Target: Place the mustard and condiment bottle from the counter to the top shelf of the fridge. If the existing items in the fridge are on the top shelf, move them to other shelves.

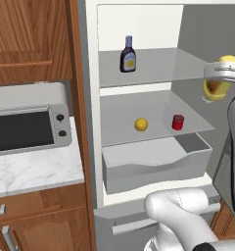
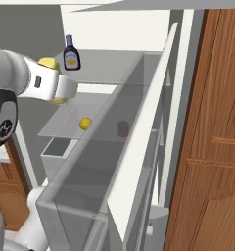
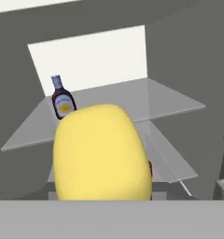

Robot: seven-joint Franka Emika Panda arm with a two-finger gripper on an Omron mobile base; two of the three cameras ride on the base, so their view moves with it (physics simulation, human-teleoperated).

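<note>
The end effector [image 1: 216, 87] was closed around the mustard [image 3: 102, 151], and the condiment bottle [image 3: 62, 99] stood ahead on the fridge's top shelf [image 3: 146, 100].

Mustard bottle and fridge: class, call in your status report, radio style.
Pincer shut on yellow squeeze mustard bottle, level with top shelf. Dark blue-capped condiment bottle already there. Yellow ball, red object one shelf lower; path clear.
</note>
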